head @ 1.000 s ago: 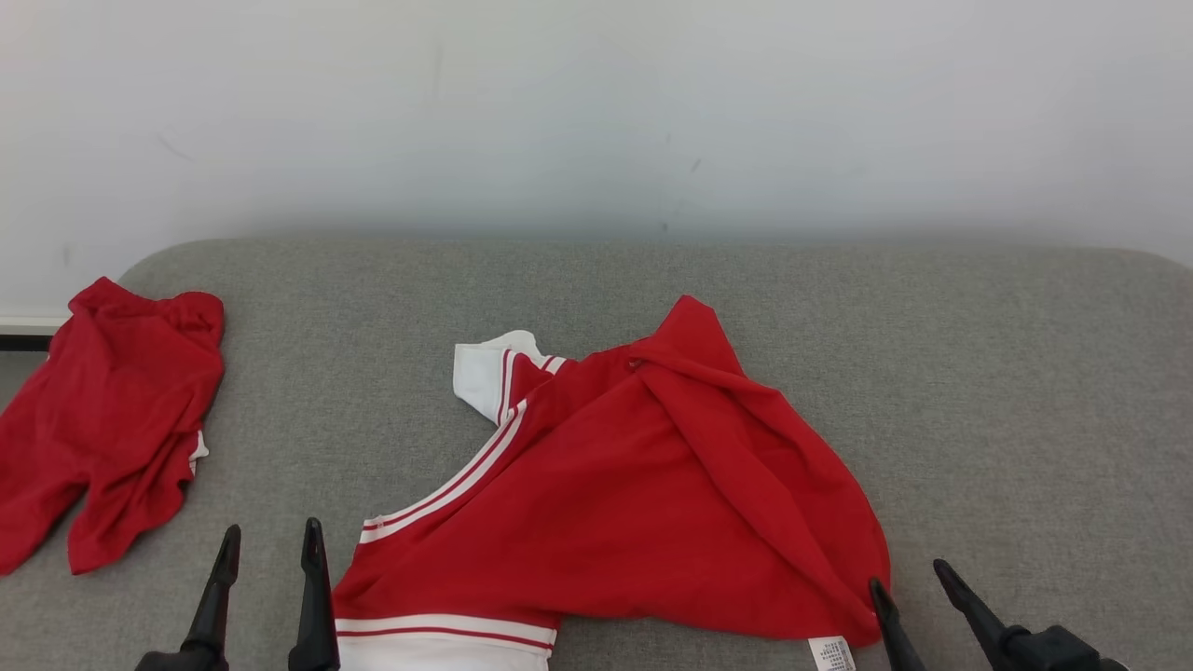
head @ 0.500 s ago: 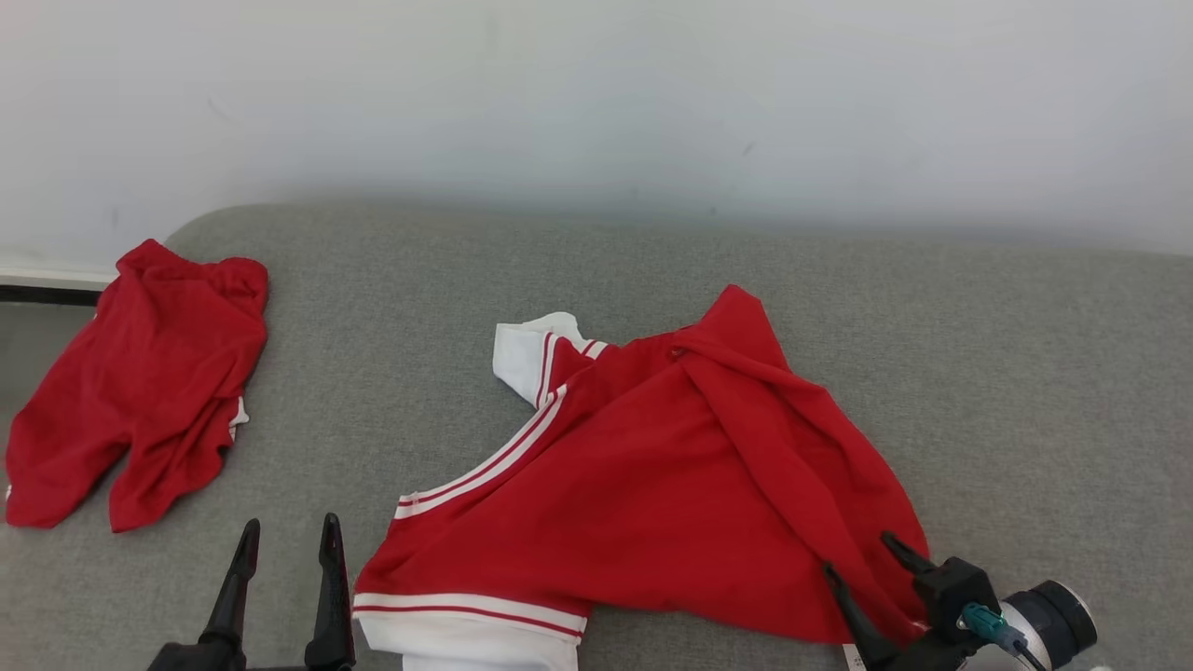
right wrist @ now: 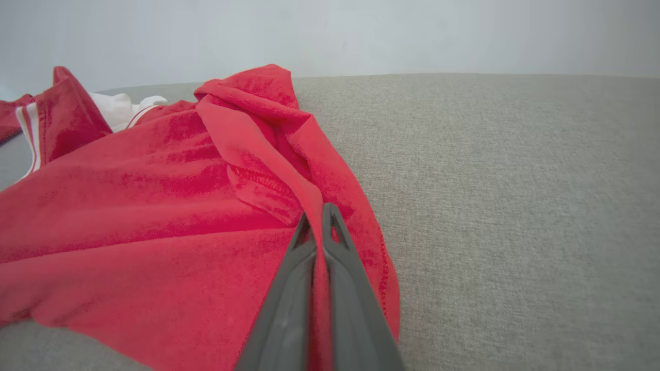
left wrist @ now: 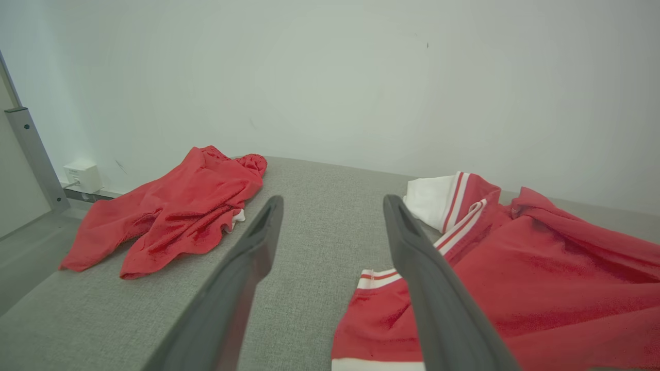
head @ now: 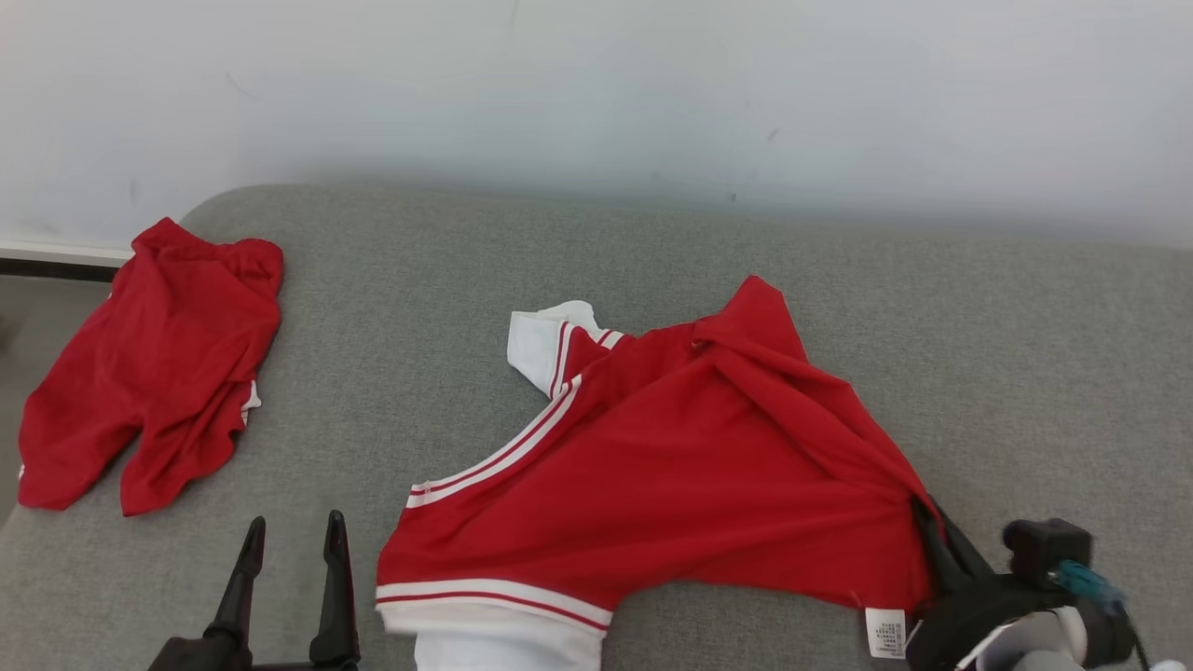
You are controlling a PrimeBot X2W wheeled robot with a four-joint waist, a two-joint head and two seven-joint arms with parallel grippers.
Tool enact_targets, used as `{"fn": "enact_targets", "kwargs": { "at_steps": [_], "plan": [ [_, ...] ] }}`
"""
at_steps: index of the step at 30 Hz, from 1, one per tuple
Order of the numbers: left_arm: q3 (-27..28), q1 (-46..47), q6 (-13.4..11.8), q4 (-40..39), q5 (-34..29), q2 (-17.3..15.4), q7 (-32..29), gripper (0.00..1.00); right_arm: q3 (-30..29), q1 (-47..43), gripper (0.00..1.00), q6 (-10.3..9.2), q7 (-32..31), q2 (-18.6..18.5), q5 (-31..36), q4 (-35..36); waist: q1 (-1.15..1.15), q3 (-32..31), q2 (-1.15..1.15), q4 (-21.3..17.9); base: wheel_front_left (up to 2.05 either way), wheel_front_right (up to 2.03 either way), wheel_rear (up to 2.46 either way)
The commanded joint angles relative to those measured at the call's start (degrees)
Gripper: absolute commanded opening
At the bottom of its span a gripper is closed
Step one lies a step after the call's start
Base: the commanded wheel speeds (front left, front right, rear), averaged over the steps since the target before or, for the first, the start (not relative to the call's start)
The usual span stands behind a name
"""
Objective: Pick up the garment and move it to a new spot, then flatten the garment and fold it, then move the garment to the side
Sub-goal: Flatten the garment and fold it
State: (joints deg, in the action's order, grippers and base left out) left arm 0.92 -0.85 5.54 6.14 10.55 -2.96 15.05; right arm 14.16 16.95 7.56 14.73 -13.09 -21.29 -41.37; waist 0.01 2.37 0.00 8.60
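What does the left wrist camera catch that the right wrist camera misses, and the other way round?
The left wrist view adds the open left gripper, most of the red shorts crumpled off to one side, and a white wall box beside a grey metal post. The right wrist view adds the right gripper, shut on a fold at the edge of the red shirt. Both share the red shirt with its white striped trim, the grey cushion and the pale wall.

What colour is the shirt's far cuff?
The cuff is white with red stripes; best in the left wrist view.
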Motion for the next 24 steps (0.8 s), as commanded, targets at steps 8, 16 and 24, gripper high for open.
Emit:
{"fn": "enact_targets", "kwargs": {
  "at_steps": [8,16,24],
  "plan": [
    [-1.3,1.0,-0.3,0.9,1.1,0.1,0.2,1.00,0.5,-1.4,1.00,-0.15,0.5,-3.3,-9.2,-2.1,-0.01,0.2,0.00,-1.0,0.00,0.00,0.00],
    [-0.7,0.2,-0.2,1.1,1.0,0.1,0.2,1.00,-1.6,-3.2,1.00,-0.15,0.5,-3.7,-4.5,5.9,-0.01,-0.2,0.00,-2.0,0.00,0.00,0.00],
    [-0.4,-1.0,-0.3,0.3,0.6,0.1,0.2,1.00,-8.3,-11.9,1.00,-0.16,0.4,-1.7,0.5,20.9,-0.01,-1.5,0.00,-3.4,0.00,0.00,0.00]
  ]
}}
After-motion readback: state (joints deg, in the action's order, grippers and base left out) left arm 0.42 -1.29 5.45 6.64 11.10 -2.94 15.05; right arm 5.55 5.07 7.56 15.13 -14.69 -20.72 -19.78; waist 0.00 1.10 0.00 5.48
